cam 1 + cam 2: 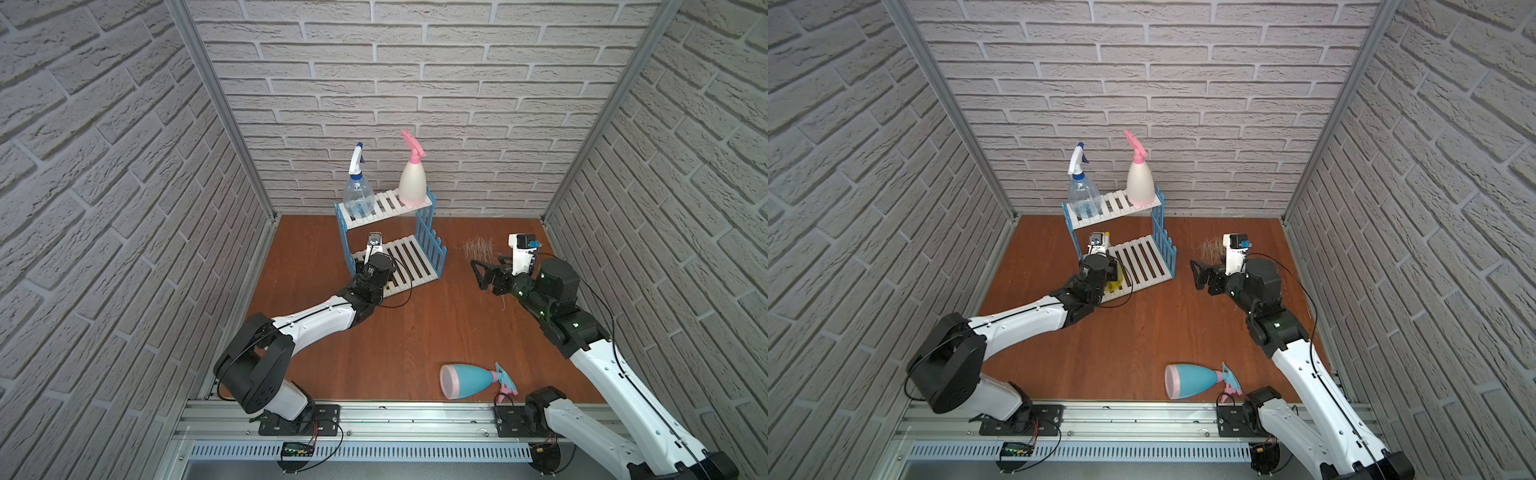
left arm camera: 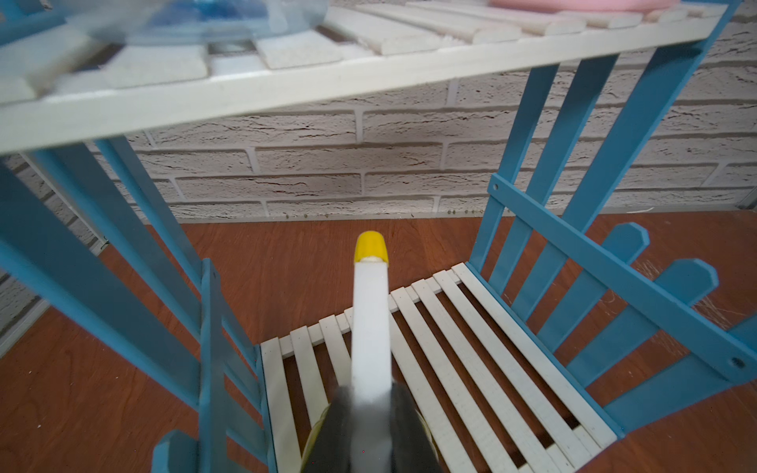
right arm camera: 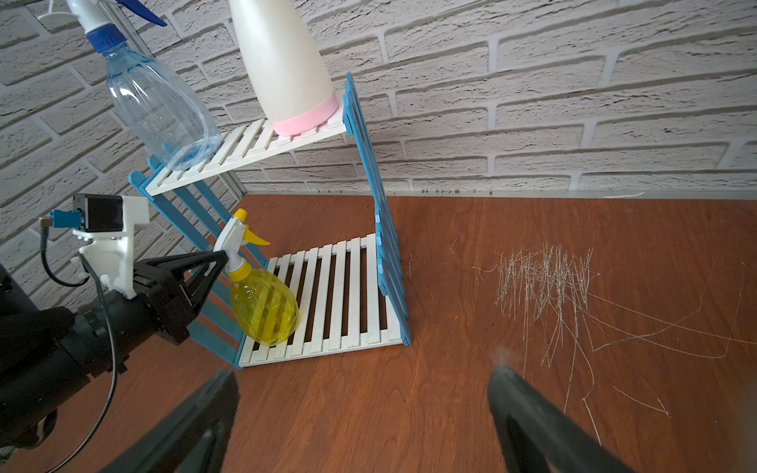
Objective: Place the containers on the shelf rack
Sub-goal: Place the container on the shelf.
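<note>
The shelf rack (image 1: 415, 266) (image 1: 1142, 262) stands at the back of the table. On its top shelf a clear bottle (image 1: 358, 195) (image 3: 159, 110) and a cream bottle (image 1: 412, 178) (image 3: 286, 61) stand upright. The yellow bottle (image 3: 264, 311) (image 1: 1113, 282) stands on the lower shelf (image 2: 471, 327) by the left fence. My left gripper (image 3: 221, 260) (image 2: 370, 409) is shut on its white spray head (image 2: 370, 319). A teal bottle (image 1: 469, 380) (image 1: 1192, 380) lies on its side near the front edge. My right gripper (image 1: 490, 266) (image 3: 362, 368) hangs open over bare table right of the rack.
Brick-patterned walls close in the back and both sides. A patch of pale scratches (image 3: 545, 286) marks the wooden table (image 1: 415, 332) right of the rack. A metal rail (image 1: 374, 415) with both arm bases runs along the front, close to the teal bottle.
</note>
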You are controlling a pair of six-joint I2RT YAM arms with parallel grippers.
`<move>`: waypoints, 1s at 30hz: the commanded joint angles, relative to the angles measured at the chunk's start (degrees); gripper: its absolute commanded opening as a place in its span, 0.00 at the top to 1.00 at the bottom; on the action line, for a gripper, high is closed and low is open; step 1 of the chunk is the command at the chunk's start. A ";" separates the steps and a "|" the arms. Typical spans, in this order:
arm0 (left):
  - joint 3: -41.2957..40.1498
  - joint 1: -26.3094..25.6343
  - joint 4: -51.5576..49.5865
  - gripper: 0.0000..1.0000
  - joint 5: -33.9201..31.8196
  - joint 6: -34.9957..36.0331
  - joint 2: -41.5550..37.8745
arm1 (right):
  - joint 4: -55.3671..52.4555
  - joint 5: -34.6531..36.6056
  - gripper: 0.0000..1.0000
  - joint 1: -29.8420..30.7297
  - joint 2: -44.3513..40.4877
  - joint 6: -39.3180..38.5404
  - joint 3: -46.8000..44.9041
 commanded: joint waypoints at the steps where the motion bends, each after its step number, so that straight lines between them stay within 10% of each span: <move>1: -1.04 0.40 1.25 0.79 0.66 -0.59 -0.31 | 2.68 -0.56 0.01 0.15 -0.01 0.60 0.04; 18: -0.70 0.34 -0.13 0.29 1.83 -0.37 -2.83 | 0.99 0.28 0.01 0.14 -0.08 0.48 1.10; 30: -1.65 -0.07 -13.14 0.02 5.52 -1.49 -19.97 | -18.51 4.88 0.01 0.16 0.08 6.89 11.40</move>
